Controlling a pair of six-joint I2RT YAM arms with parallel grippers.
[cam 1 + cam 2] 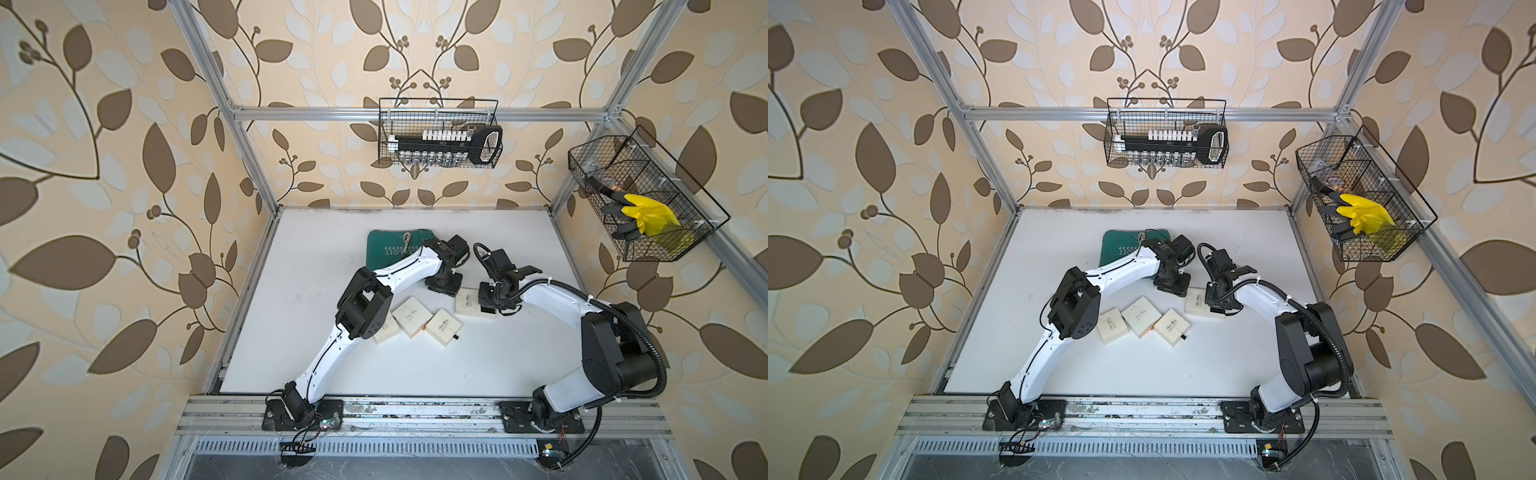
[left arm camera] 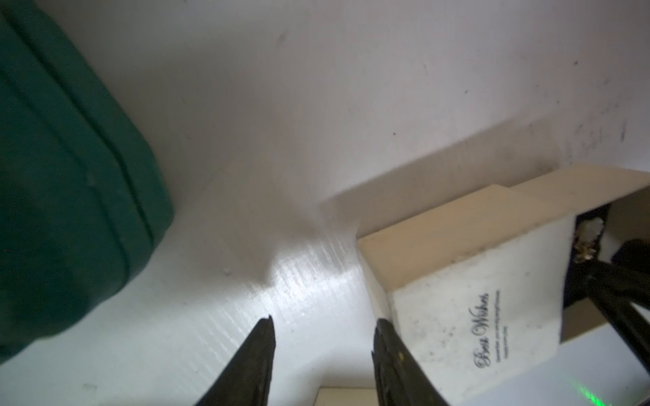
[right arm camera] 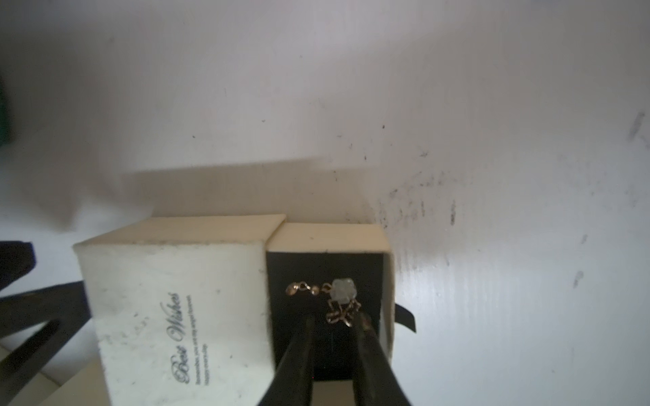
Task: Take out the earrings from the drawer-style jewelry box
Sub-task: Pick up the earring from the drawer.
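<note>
Okay, your right fingers (image 3: 299, 355) sit slightly apart, straddling the little bow on the earring (image 3: 341, 290); can't tell if they're actually touching it. It's lying on the black lining of the pulled-out drawer (image 3: 327, 235), long axis running from the gold tip by the sleeve (image 3: 169, 298) out to the crystal, bow kicked toward the fingers. Left fingers (image 2: 390, 362) are apart too, holding nothing, one right up against the sleeve, probably so the box doesn't skate across the surface (image 2: 246, 140).
</note>
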